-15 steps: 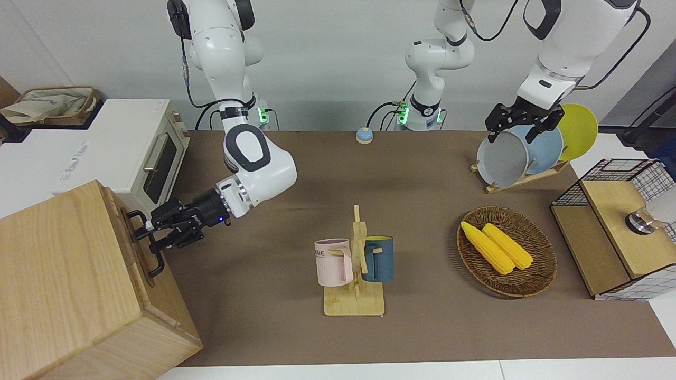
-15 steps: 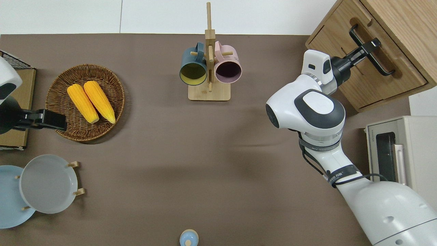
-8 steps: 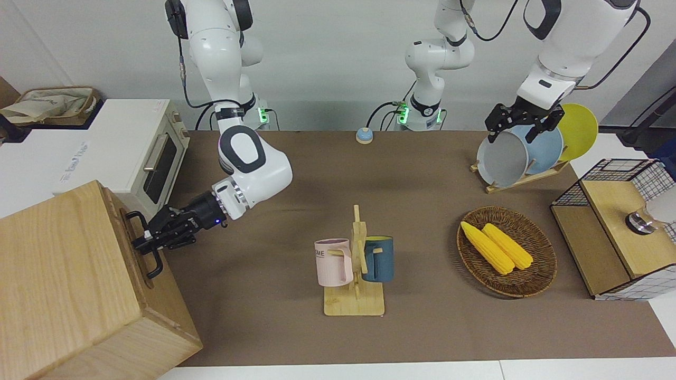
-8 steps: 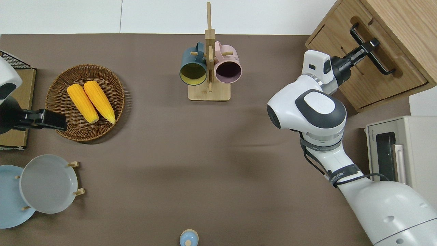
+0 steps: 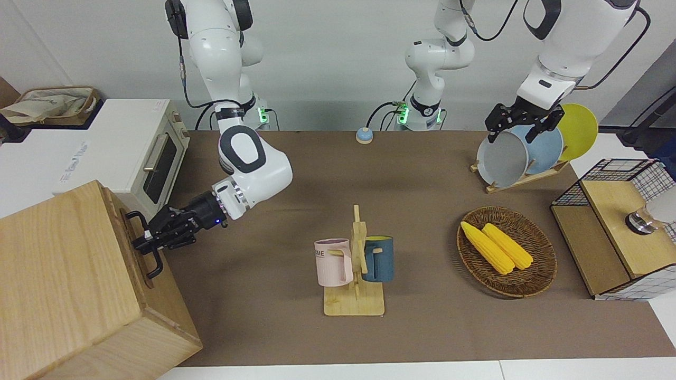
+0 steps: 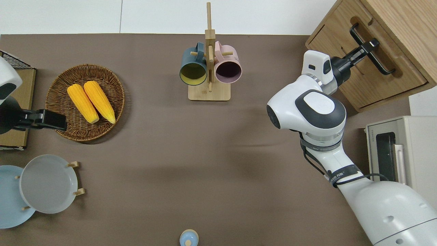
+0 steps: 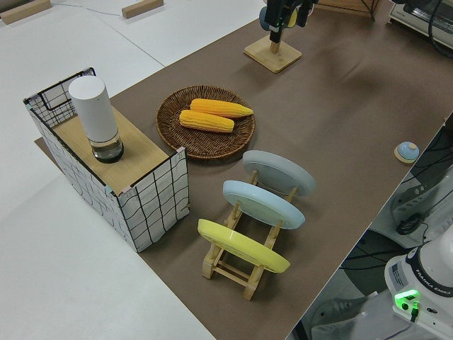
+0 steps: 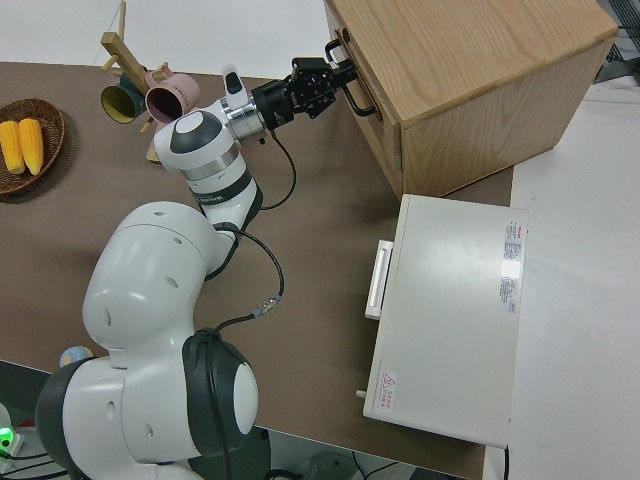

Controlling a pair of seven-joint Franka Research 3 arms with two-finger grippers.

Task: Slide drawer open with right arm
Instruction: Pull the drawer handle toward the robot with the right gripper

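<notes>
The drawer [image 6: 370,82] is the pale-wood front of the big box cabinet [image 5: 58,274] at the right arm's end of the table. It sits flush in the cabinet. Its black bar handle [image 6: 383,67] runs across a recess in the front. My right gripper [image 5: 146,240] reaches sideways from the table's middle, and its fingers are shut on the handle near the bar's midpoint. The same grip shows in the overhead view [image 6: 371,44] and the right side view [image 8: 335,82]. The left arm is parked with its gripper [image 5: 522,129] open.
A white toaster oven [image 5: 153,158] stands beside the cabinet, nearer to the robots. A mug rack [image 5: 355,264] holds a pink and a blue mug mid-table. A corn basket [image 5: 507,250], plate rack [image 5: 520,153] and wire-mesh cabinet [image 5: 618,227] stand toward the left arm's end.
The right gripper stayed in place at the cabinet and its fingers went from spread around the handle to shut on it. The drawer has not visibly moved.
</notes>
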